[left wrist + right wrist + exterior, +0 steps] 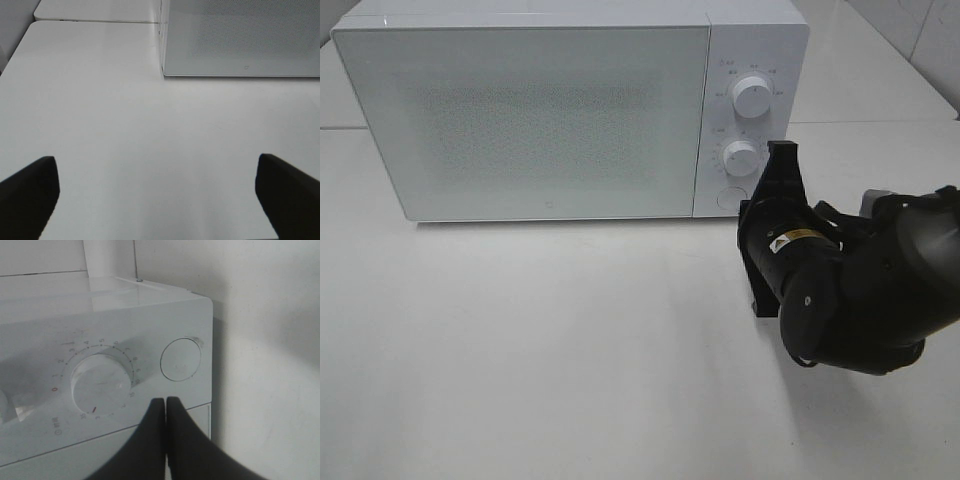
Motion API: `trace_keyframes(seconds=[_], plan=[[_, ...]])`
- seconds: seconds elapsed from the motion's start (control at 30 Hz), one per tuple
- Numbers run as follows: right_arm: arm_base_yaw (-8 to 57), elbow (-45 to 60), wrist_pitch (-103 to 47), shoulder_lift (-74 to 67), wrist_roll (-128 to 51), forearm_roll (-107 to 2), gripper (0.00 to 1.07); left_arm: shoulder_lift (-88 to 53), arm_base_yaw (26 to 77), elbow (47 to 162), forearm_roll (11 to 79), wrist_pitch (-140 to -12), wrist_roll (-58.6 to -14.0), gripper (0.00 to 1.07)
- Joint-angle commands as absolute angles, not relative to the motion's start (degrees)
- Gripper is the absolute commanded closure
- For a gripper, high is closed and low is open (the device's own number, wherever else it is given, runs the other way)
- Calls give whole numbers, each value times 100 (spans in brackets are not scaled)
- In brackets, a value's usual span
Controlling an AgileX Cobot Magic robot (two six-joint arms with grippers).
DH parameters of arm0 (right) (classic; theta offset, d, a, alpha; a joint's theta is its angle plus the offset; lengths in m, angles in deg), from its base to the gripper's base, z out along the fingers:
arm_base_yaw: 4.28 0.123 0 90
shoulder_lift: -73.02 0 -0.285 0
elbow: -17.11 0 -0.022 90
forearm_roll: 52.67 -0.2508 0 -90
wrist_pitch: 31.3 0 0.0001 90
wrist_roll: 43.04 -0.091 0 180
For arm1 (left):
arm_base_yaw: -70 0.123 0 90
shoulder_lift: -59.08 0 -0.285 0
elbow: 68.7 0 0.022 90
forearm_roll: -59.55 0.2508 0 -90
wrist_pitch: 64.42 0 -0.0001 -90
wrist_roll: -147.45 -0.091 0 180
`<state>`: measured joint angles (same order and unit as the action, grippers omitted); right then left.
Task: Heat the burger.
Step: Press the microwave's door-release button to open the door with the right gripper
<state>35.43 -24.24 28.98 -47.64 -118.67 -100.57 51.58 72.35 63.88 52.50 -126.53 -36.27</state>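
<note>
Test lab: microwave [550,110] on white table [520,380]

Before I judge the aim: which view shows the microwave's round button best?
Right wrist: the round button shows whole, near the shut right gripper. Exterior high shows it small, at that gripper's edge. Left wrist shows only the microwave's door.

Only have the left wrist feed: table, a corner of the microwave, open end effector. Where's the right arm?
Observer: At the microwave's control panel. The right end effector is aimed near the lower knob and the round button.
Operator: Burger anywhere?
Observer: Not in any view. The door is closed, and its dotted window shows nothing inside.
</note>
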Motion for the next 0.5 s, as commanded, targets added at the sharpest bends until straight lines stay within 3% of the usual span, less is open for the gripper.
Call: trace_keyframes(seconds=[0.03, 0.5], plan=[[3514, -2155, 2731, -4958, -11924, -10000, 107, 5261, 7230, 6388, 5205, -12590, -3587, 7], [3176, -1467, 2405, -5417, -11769, -9977, 107, 5261, 7230, 6388, 5205, -12590, -3587, 7]])
